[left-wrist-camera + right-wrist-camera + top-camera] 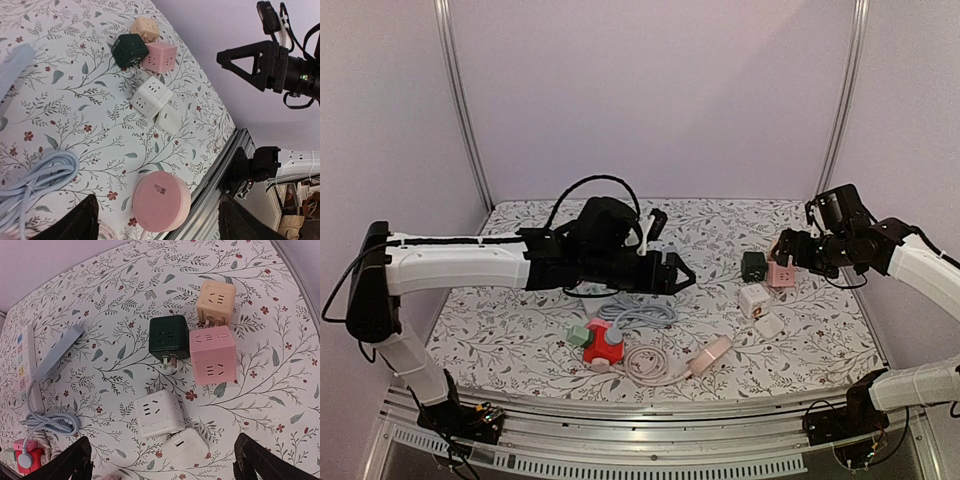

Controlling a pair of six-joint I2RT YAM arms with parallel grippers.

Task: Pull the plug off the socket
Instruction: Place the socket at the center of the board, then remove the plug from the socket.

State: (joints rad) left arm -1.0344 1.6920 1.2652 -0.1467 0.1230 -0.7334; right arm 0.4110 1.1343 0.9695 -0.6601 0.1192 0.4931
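Left gripper [686, 275] and right gripper [780, 246] are hanging spread, empty; pinching plug seated in red cube, bracing red cube, pulling straight looks best.

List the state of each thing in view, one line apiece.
left gripper, open, empty
right gripper, open, empty
green cube, unplugged, prongs bare
white cube, unplugged, prongs bare
red cube, plug seated in it
blue cable, coiled
pink cord, coiled

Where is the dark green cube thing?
In the right wrist view the dark green cube sits just left of the pink cube, above the white cube. From the top camera it lies on the table's right side.
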